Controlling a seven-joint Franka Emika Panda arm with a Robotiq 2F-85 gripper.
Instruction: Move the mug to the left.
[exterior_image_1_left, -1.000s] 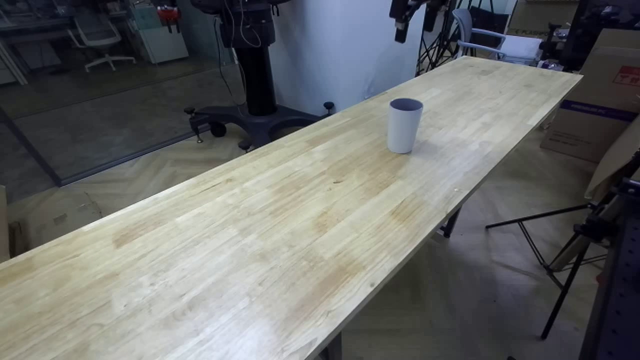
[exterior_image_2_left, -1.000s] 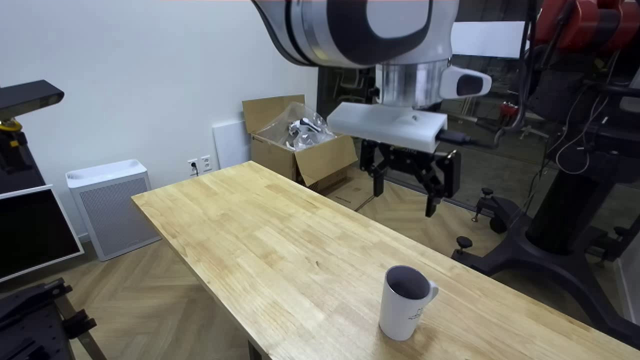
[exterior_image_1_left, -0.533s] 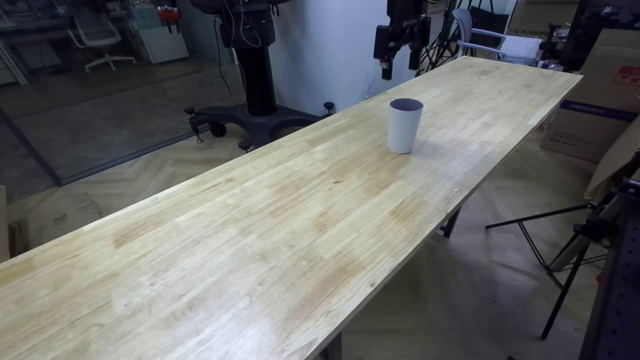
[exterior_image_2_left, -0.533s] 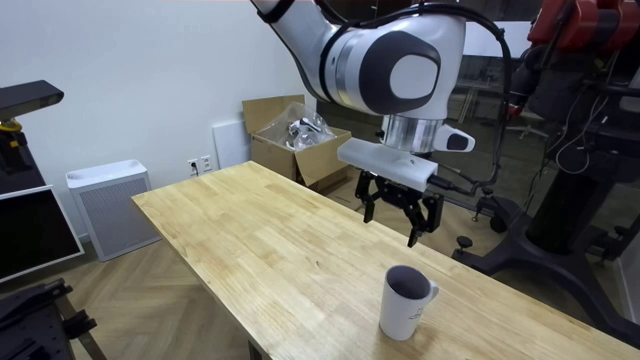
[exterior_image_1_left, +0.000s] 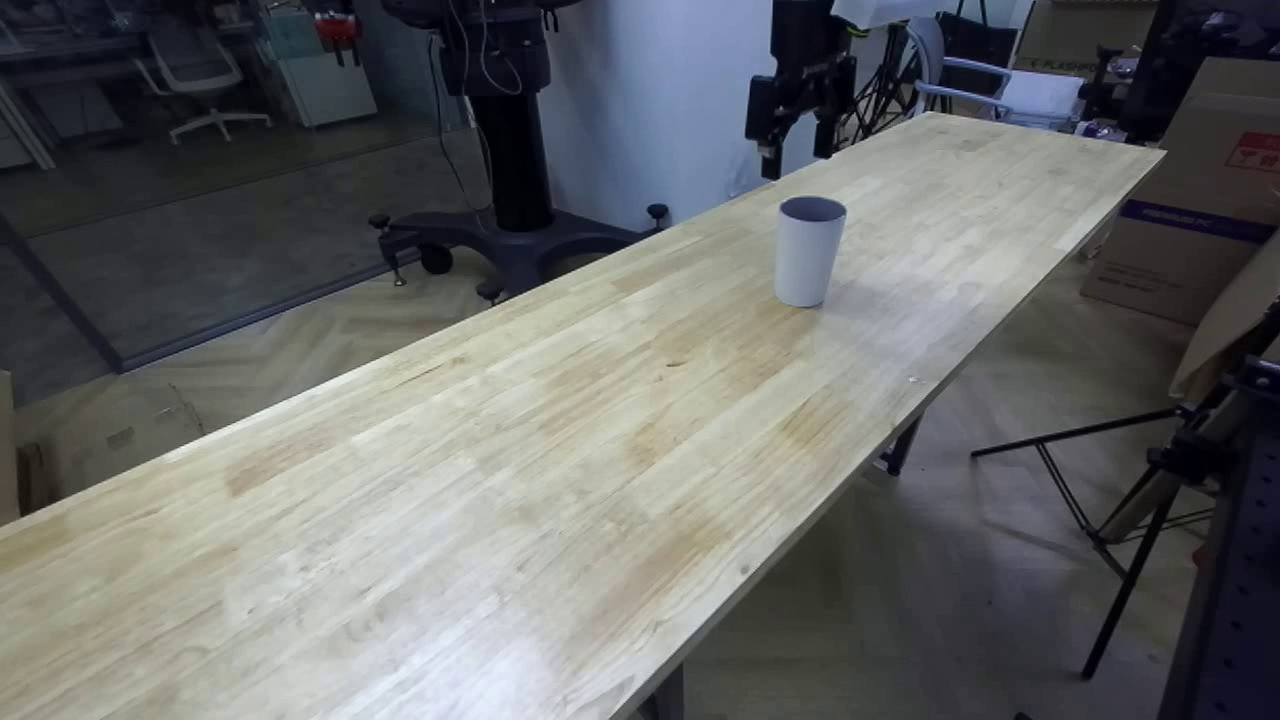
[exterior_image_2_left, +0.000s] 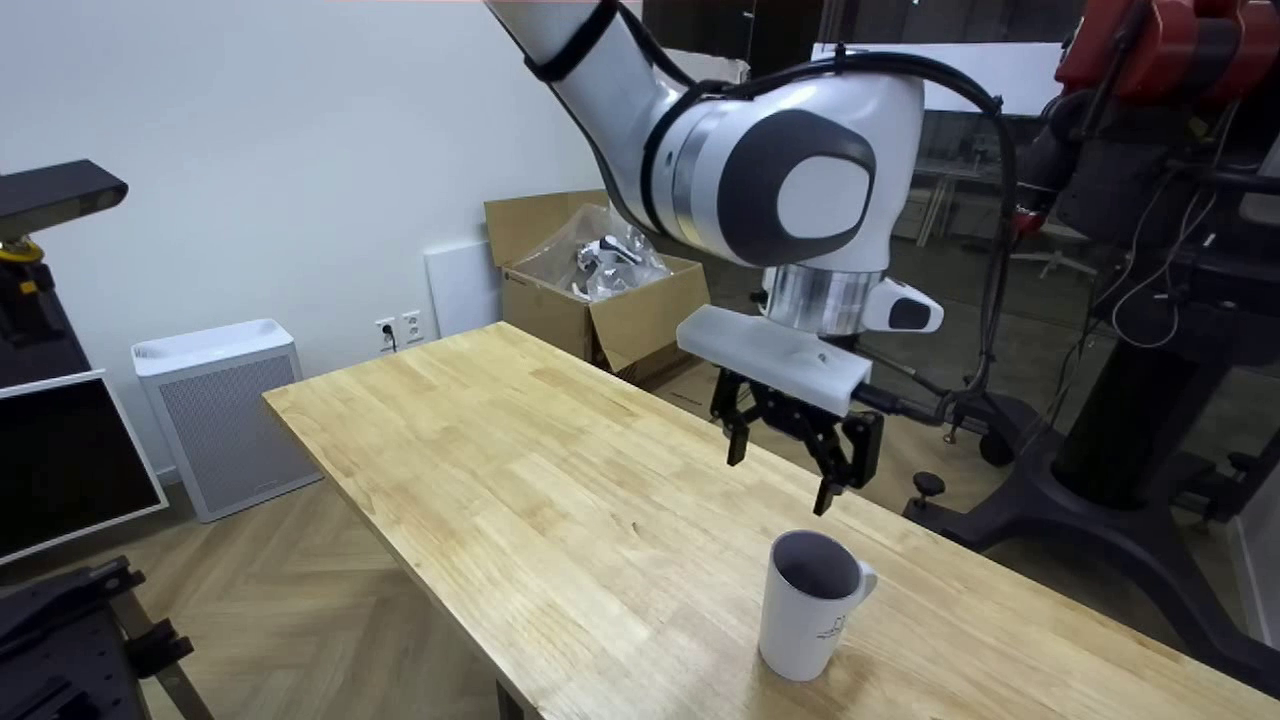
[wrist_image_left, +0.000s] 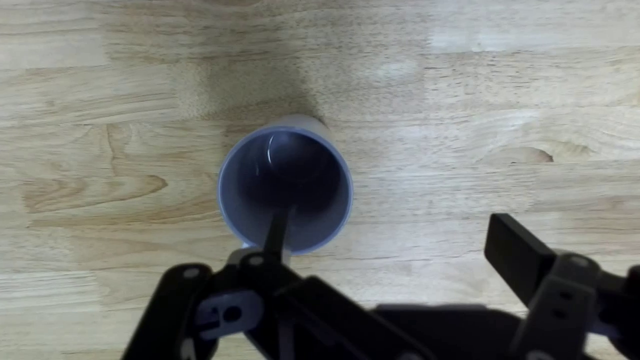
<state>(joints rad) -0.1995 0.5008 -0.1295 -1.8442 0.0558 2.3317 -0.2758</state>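
The white mug with a grey-blue inside stands upright on the wooden table in both exterior views (exterior_image_1_left: 806, 260) (exterior_image_2_left: 800, 625). Its handle and a small dark print show in an exterior view. My black gripper is open and empty above the table, higher than the mug and set off from it, in both exterior views (exterior_image_1_left: 797, 162) (exterior_image_2_left: 780, 482). In the wrist view the mug (wrist_image_left: 295, 170) is seen from above, left of the middle. One finger of my gripper (wrist_image_left: 390, 220) overlaps the mug's lower rim there; the other finger is well to the right. The handle is mostly hidden there.
The long wooden table (exterior_image_1_left: 500, 450) has open edges along both sides. A dark wheeled stand (exterior_image_2_left: 1110, 500) is on the floor beside it. An open cardboard box (exterior_image_2_left: 560, 320) and a white air purifier (exterior_image_2_left: 235, 420) stand past the table's far end. A tripod (exterior_image_1_left: 1130, 560) stands on the floor.
My gripper has come down a long way toward the table, fast at first and only slightly in the last half second. It stays open. The mug has not moved.
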